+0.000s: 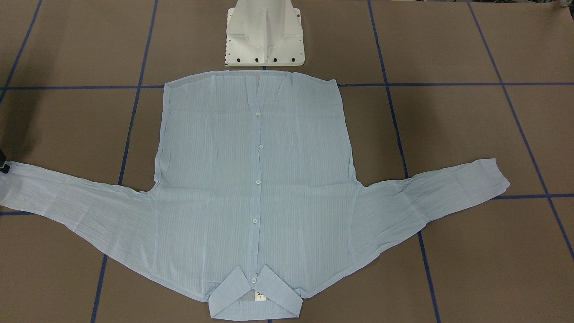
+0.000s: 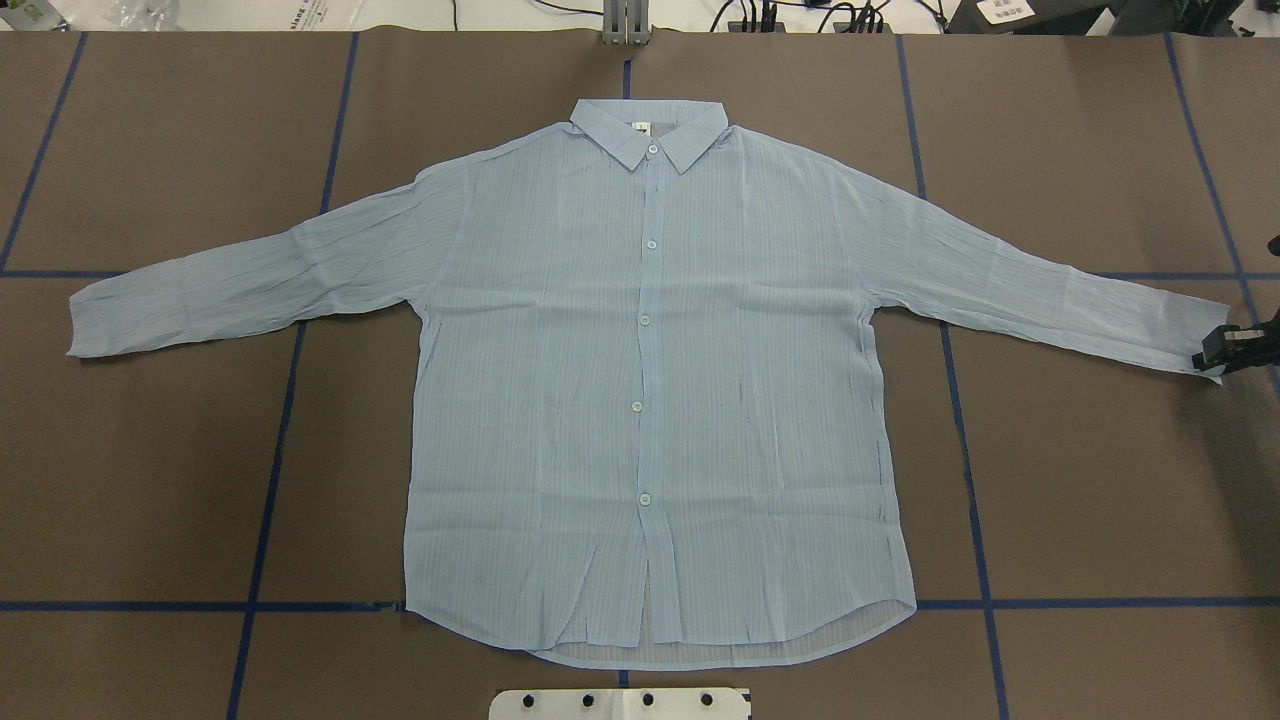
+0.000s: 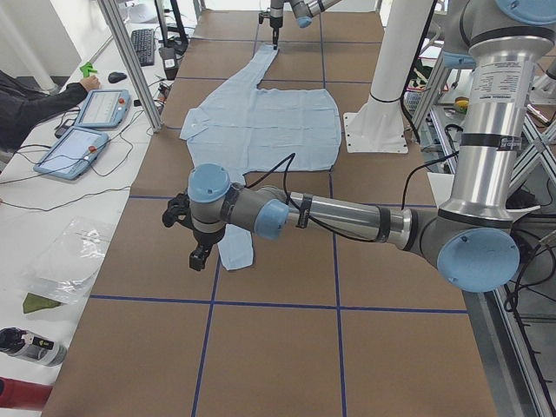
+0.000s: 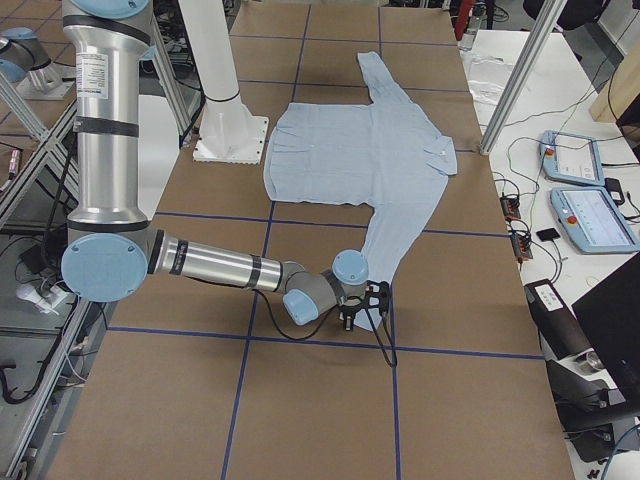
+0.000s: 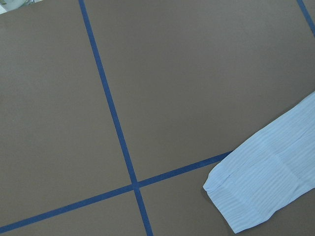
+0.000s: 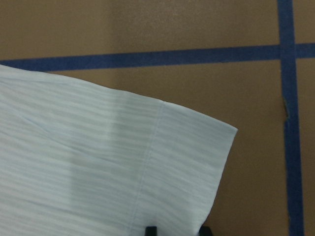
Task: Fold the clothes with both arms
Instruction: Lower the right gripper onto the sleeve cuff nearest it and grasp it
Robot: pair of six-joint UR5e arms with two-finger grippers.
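The light blue striped shirt [image 2: 640,400] lies flat and buttoned, front up, with its collar [image 2: 650,135] at the far edge and both sleeves spread out. My right gripper [image 2: 1222,350] sits low at the right cuff [image 6: 187,162]. It is closing, and its two fingertips [image 6: 150,230] stand apart at the cuff's edge. The exterior left view alone shows my left gripper [image 3: 198,258], which hovers above the table just past the left cuff [image 5: 256,196]. I cannot tell whether it is open or shut.
The white pedestal base [image 1: 264,40] stands right at the shirt's hem. Blue tape lines [image 2: 280,420] grid the brown table. Beyond the far edge are metal posts [image 3: 130,61], tablets [image 3: 100,109] and a person's sleeve [image 3: 35,100].
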